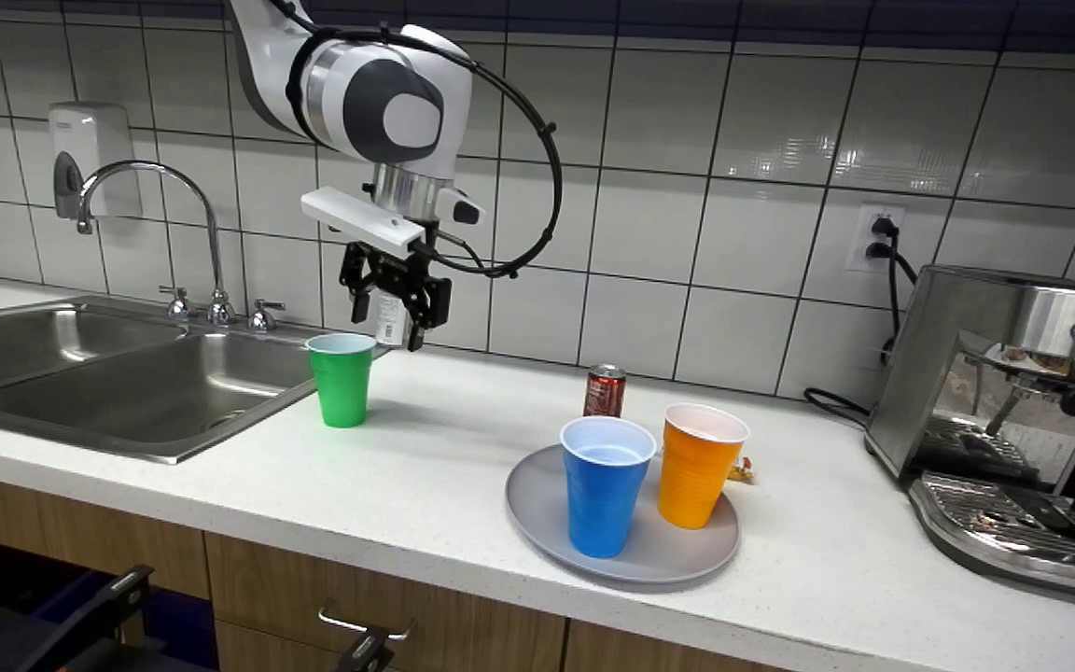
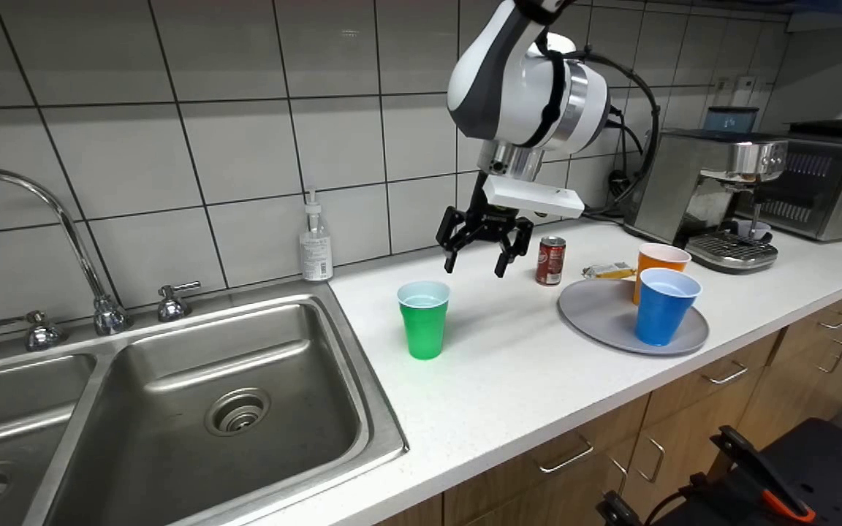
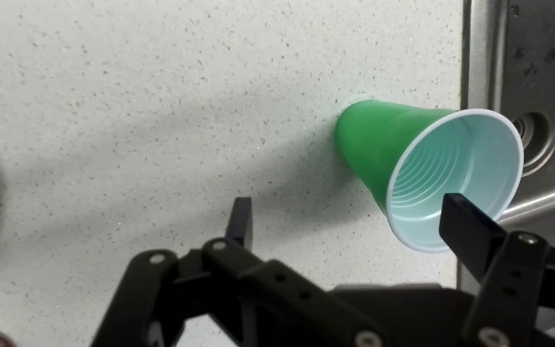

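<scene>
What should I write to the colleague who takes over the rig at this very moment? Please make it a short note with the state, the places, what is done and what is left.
Fingers: open, holding nothing, in the air near the green cup, not touching it.
Places: green cup upright on the counter, beside the sink; blue cup and orange cup on the gray plate; red can on its wall side.
Done: two cups stand on the plate.
Left: the green cup is not gripped.
</scene>
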Robot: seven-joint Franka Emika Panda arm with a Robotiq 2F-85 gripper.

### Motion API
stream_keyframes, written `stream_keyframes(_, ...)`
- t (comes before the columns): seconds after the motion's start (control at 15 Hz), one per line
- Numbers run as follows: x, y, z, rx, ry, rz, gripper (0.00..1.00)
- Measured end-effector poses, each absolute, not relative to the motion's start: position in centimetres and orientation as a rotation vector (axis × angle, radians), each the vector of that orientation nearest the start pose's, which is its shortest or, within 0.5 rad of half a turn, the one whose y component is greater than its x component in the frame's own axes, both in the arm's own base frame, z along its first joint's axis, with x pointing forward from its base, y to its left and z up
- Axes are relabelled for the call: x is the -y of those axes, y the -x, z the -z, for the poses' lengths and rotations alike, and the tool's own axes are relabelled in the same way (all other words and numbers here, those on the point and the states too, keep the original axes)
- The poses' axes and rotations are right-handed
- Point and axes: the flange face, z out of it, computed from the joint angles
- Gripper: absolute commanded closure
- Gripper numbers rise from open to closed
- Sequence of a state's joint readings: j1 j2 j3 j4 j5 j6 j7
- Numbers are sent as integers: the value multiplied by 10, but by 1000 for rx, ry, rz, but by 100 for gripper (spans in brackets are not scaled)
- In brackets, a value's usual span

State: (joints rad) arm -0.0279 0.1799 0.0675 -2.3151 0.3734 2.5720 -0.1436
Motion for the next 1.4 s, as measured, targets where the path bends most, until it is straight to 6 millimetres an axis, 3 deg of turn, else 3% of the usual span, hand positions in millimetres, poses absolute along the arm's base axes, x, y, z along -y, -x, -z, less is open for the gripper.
stream_keyframes(0.67,-22,-534,-266,-163,2916,118,0)
stream_keyframes(1.4,-39,-552,-252,-89,2941,127,0)
